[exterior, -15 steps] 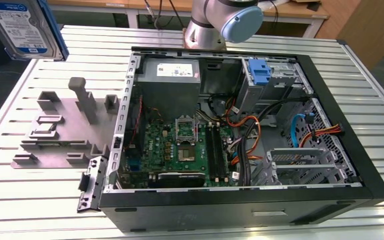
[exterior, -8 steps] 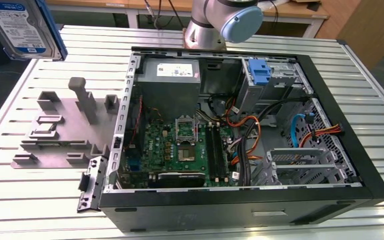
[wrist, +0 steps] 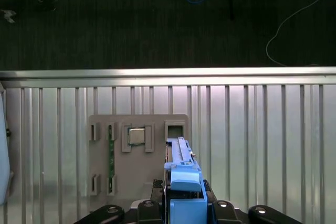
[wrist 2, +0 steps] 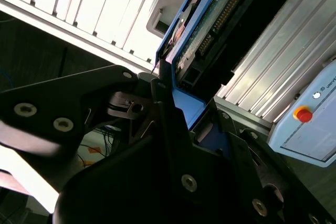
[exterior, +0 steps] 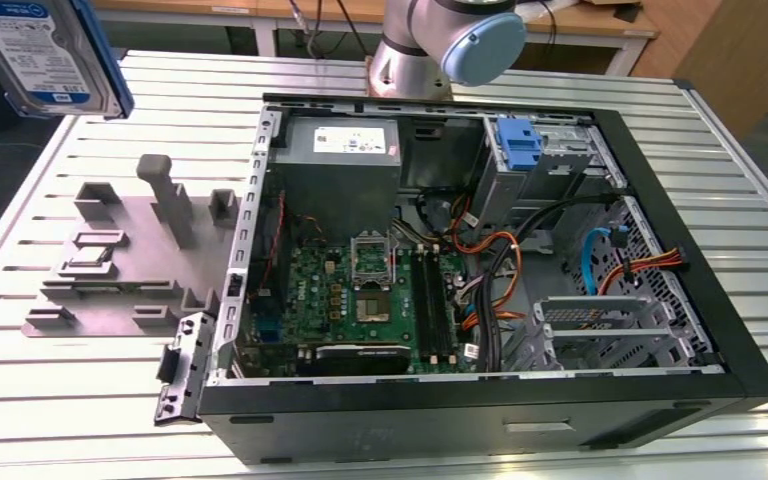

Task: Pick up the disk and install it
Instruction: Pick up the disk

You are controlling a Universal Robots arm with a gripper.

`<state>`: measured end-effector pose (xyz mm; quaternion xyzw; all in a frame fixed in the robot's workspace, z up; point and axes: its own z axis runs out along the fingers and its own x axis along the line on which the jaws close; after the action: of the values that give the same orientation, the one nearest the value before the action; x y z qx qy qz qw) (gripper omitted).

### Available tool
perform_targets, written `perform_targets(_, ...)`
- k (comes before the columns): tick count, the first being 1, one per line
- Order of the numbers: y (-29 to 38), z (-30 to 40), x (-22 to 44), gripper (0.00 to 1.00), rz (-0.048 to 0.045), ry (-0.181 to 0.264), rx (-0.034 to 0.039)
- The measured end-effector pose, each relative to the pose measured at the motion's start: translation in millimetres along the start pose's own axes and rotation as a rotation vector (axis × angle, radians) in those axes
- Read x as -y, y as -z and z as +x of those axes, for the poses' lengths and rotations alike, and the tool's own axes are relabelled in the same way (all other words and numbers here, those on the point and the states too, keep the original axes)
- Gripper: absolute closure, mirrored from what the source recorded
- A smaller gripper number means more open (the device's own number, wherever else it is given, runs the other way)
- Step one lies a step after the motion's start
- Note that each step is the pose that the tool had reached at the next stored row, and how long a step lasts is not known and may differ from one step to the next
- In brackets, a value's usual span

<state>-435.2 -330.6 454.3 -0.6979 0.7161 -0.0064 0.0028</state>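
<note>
The claw (wrist: 184,214) is clamped on the disk (wrist: 181,174), gripping its blue frame edge-on. In the exterior view the disk (exterior: 44,55) hangs high at ten o'clock from the open computer case (exterior: 491,415), clear of the table (exterior: 64,400). The pick-up looks done, and carrying is the step in hand. Installing, I judge, calls for reaching the metal bay (exterior: 574,150) at one o'clock inside the case and squaring the frame to it. A blue bracket (exterior: 520,148) sits there. Cables (exterior: 504,270) crowd just beside the bay, at six o'clock from it, and could snag. A grey tray (exterior: 117,270), at nine o'clock from the case, holds a chip (wrist: 136,136), well apart.
</note>
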Motion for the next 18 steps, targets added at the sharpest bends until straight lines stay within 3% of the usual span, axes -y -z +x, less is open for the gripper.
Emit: perform_targets(18, 19.6, 0.1, 0.3, 0.64, 0.0001, 0.0, 0.0)
